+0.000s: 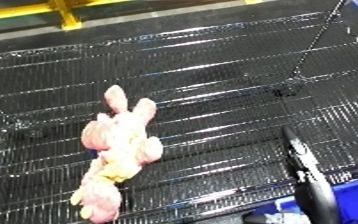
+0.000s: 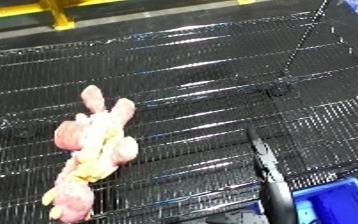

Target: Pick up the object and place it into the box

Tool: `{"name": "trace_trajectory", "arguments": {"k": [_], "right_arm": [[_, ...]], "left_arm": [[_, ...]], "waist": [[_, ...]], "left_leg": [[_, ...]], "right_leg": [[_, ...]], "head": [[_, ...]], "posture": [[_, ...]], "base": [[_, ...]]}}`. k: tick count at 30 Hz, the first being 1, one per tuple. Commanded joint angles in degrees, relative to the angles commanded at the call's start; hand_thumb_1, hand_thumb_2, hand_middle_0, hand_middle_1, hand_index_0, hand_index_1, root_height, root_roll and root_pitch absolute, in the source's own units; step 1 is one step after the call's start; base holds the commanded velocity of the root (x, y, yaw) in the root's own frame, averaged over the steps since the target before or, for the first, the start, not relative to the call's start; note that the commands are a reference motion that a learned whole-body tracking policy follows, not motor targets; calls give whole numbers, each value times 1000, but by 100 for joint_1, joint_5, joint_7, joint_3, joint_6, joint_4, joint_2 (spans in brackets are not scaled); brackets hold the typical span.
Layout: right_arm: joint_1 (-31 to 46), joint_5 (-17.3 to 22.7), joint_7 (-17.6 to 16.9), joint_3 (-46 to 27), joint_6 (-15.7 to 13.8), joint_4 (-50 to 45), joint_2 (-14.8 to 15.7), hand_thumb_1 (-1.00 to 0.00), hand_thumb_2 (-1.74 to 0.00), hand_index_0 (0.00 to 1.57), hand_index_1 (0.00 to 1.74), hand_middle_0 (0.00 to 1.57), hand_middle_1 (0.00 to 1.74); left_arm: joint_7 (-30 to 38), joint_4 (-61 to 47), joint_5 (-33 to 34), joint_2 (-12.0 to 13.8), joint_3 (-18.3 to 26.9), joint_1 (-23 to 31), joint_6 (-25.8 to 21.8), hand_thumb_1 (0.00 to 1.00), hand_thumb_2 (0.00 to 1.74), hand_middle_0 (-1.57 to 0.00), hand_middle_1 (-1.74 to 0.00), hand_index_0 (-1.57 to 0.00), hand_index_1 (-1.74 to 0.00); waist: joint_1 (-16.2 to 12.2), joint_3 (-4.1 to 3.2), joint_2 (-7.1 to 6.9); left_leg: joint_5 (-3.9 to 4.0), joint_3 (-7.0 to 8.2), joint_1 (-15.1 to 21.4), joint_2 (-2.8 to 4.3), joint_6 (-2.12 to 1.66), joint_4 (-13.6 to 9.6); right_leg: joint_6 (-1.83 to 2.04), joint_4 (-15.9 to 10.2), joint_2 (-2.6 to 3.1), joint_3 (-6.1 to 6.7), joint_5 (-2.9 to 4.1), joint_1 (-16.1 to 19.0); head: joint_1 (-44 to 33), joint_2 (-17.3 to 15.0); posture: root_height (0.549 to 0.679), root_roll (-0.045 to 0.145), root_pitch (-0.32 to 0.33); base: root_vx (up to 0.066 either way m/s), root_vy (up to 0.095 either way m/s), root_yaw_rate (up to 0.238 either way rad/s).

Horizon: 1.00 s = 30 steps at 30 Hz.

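Item: pink plush toy (image 1: 113, 155) on wire-mesh counter (image 1: 229, 75), long axis near-to-far | right hand (image 2: 266, 167), fingers straight, holding nothing, well apart to toy's right | left hand unseen (right nearer) | blue bin (image 2: 340, 205) at lower right

Slim glossy black fingers (image 1: 302, 165), with a small pale marking.

Both head cams look steeply down, close on the same wire-mesh table (image 1: 211, 75), right eye view offset sideways.
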Motion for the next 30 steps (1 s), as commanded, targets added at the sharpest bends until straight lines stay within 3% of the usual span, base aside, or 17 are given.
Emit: {"name": "trace_trajectory", "arguments": {"k": [15, 21, 30], "right_arm": [[-2719, -504, -4, 1895, 296, 1466, -629, 0, 0, 0, 0, 0, 0], [-3777, -544, -19, 2512, 345, 2223, -651, 0, 0, 0, 0, 0, 0], [-4844, -1124, -197, 3159, 524, 3442, -505, 0, 0, 0, 0, 0, 0]], "left_arm": [[30, 224, -112, 456, -384, -290, -196, 1000, 1740, -1570, -1740, -1570, -1740], [65, 264, -163, 589, -462, -372, -296, 1000, 1740, -1570, -1740, -1570, -1740], [73, 202, -254, 697, -585, -315, -428, 1000, 1740, -1570, -1740, -1570, -1740]], "waist": [[626, 0, 45], [891, 0, 62], [1242, 0, 135]], "left_leg": [[51, -240, -405, -98, 32, 217], [90, -323, -624, -128, 28, 262], [82, -487, -1024, -227, 70, 432]], "right_leg": [[30, 29, -128, -138, 156, -149], [28, 1, -145, -210, 216, -264], [37, 1, -172, -321, 258, -454]], "head": [[167, -44], [303, 48], [723, 282]], "posture": [[637, 36, -65], [636, 26, -43], [635, 11, -4]], "base": [[7, 12, 109], [4, 10, 82], [6, 19, 111]]}}
